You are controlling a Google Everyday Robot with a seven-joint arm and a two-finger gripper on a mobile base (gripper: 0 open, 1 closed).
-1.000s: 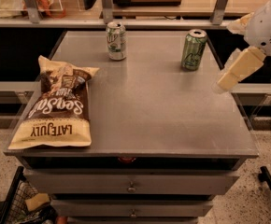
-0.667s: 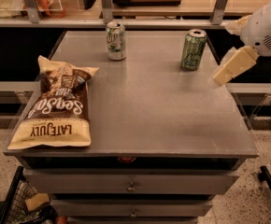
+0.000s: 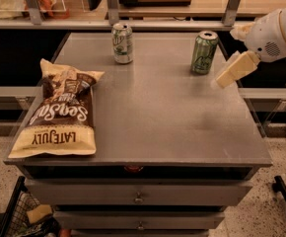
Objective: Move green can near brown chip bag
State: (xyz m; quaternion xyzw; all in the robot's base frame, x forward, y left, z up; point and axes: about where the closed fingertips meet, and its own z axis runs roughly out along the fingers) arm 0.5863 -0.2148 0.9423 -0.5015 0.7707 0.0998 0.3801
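Observation:
The green can (image 3: 203, 52) stands upright at the back right of the grey table (image 3: 162, 117). The brown chip bag (image 3: 59, 113) lies flat at the table's left front, with "LATE JULY" on its near end. My gripper (image 3: 228, 57) hangs over the table's right edge, just right of the green can and not touching it. Its two cream fingers (image 3: 235, 69) are spread apart and hold nothing. The white arm (image 3: 276, 33) comes in from the right.
A white-silver can with green lettering (image 3: 122, 43) stands at the back, left of centre. A shelf with uprights (image 3: 232, 4) runs behind the table. Drawers (image 3: 139, 194) sit under the tabletop. A wire basket (image 3: 19, 218) is on the floor at lower left.
My gripper has moved left and a little down, closing in on the green can from the right. The cans and the bag have not moved.

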